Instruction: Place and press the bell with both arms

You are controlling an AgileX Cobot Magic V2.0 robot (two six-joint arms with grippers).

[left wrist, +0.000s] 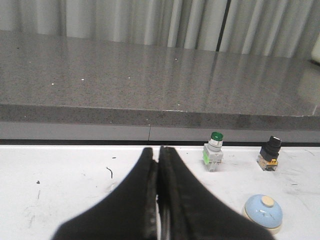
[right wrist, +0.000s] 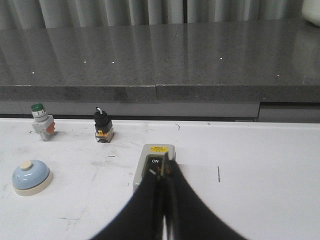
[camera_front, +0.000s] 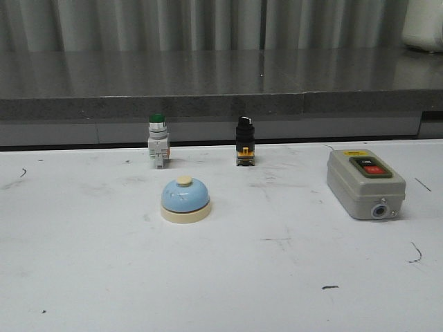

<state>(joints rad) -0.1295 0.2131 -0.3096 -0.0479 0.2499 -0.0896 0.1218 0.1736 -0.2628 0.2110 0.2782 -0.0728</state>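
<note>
Near the middle of the front view, a bit left, sits the small light-blue dome bell with a cream round base and a cream button on top. It stands upright on the white scuffed table, and nothing touches it.

Just behind it, toward the upper left, stands the grey push button with a green cap. Right of that one, near the top middle, stands the small black knob switch with a yellow base. At the right side of the frame lies the grey switch box with a black button and a red button. The black one reads "ON". A small yellow label sits on the box's far end, but its words are too small to read.

No arm shows in the front view. In the left wrist view, the left black gripper has its two fingers pressed together, holding nothing. In the right wrist view, the right black gripper is pressed together too, with its tips in front of the switch box.
</note>
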